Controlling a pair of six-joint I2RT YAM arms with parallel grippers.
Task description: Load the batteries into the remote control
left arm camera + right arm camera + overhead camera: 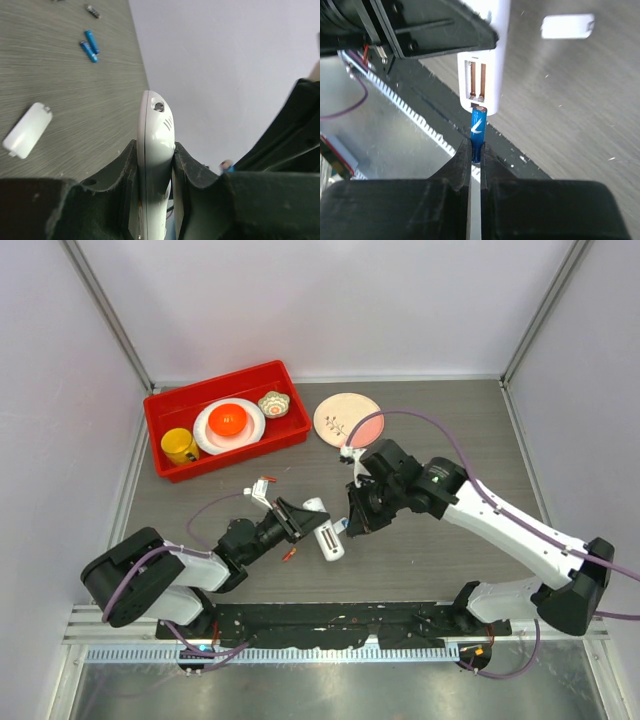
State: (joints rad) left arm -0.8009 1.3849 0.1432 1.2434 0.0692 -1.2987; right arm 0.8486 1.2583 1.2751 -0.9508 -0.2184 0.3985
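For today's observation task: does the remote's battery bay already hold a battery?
No, the battery bay is empty; the right gripper holds the blue battery just outside it.

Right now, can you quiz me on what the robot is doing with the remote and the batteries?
1. True or false: the left gripper is shut on the remote.
2. What colour is the battery held in the right gripper? A red, B blue, C green.
3. Fill the gap: the loose white cover lies flat on the ____.

Key: 1 true. 2 B. 3 table.
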